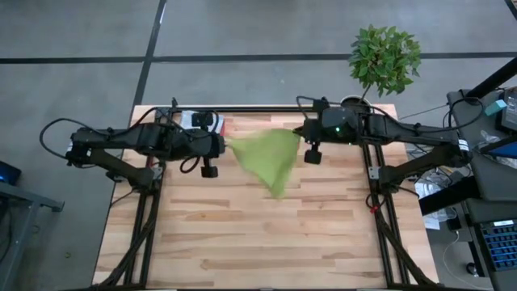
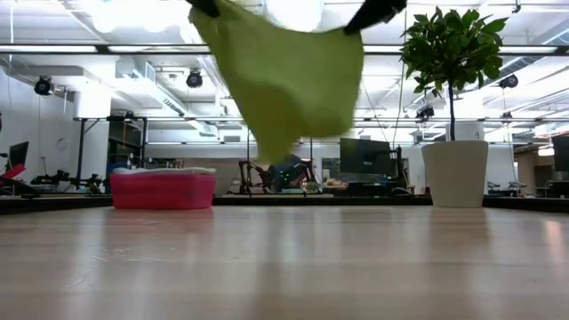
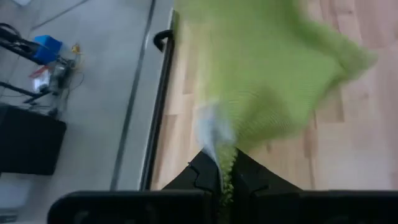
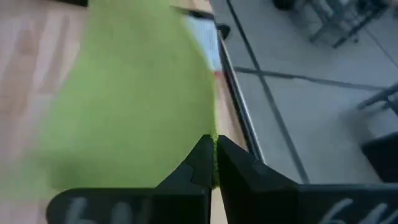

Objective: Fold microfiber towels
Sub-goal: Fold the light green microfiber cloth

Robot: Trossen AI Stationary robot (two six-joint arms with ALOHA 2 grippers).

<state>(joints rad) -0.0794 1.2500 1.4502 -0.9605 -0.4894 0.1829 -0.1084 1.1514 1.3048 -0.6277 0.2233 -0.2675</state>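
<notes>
A lime green microfiber towel (image 1: 271, 158) hangs in the air between my two grippers, high above the wooden table (image 1: 242, 234). My left gripper (image 1: 227, 144) is shut on its left corner and my right gripper (image 1: 300, 136) is shut on its right corner. In the low view the towel (image 2: 284, 80) hangs from the picture's top, its lowest point well clear of the table. Other towels are in the pink-red bin. My left gripper pinches the towel's edge at a corner (image 3: 226, 168) between its two fingers; the cloth spreads away from the fingertips, lifted clear. My right gripper pinches the towel's edge at the other top corner (image 4: 214, 149) between its two fingers; the cloth hangs away from it, clear of the table.
A pink-red plastic bin (image 2: 163, 189) stands at the table's far left edge, under the left arm (image 1: 202, 121). A potted plant (image 1: 384, 56) in a white pot (image 2: 454, 173) stands at the far right corner. The near half of the table is bare wood.
</notes>
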